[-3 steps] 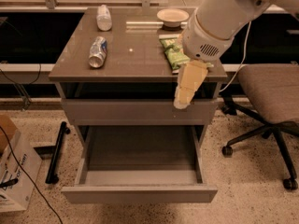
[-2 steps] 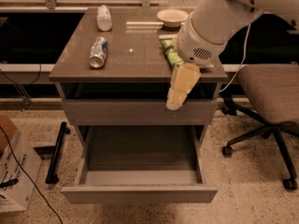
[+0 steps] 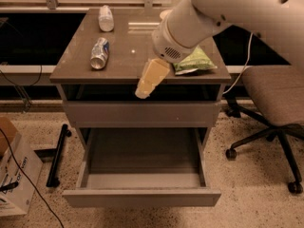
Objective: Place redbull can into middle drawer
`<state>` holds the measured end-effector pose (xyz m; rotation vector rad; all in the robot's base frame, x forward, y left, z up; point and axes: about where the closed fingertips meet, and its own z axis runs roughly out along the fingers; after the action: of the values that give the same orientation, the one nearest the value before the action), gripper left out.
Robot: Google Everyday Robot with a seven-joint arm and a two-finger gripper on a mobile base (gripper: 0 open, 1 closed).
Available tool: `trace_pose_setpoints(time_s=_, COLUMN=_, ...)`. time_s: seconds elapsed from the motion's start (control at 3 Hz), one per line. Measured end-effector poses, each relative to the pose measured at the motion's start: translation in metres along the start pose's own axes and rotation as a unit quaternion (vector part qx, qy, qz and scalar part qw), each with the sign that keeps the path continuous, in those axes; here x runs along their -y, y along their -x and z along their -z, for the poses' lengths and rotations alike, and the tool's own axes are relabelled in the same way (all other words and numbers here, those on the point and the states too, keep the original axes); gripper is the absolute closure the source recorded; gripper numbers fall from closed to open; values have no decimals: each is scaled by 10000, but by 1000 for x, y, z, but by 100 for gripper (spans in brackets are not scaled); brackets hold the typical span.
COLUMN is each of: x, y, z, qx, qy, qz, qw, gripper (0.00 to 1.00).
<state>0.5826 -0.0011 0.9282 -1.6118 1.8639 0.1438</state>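
Note:
The redbull can lies on its side on the left part of the brown cabinet top, silver and blue, one metal end facing me. The middle drawer is pulled out below, a grey tray with nothing in it. My gripper, cream-coloured, hangs at the cabinet's front edge, right of the can and apart from it, above the open drawer. It holds nothing. The white arm covers the right rear of the top.
A clear plastic bottle lies at the back left. A green snack bag lies at the right. A closed grey drawer front sits above the open one. An office chair stands right; a cardboard box and a black bar lie left.
My arm has swung left along the cabinet's front edge, bringing the gripper closer to the can. The can, the bottle and the drawer have not moved.

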Motion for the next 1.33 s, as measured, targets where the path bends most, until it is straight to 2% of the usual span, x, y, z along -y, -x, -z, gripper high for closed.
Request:
trace_pose_setpoints(time_s=0.33, x=20, y=17, z=-20, qx=330, qy=-140, qz=-143, qw=9993, gripper=0)
trace_pose_setpoints(time_s=0.67, x=41, y=25, z=-50, qx=780, qy=-26, qz=-420, qw=9961, gripper=0)
trace_pose_setpoints(time_s=1.0, x=41, y=26, z=-51, qx=790, qy=-29, qz=-424, qw=9960, gripper=0)
trace_pose_setpoints(time_s=1.33, x=48, y=35, z=-67, qx=995, qy=-215, qz=-510, qw=9935, gripper=0)
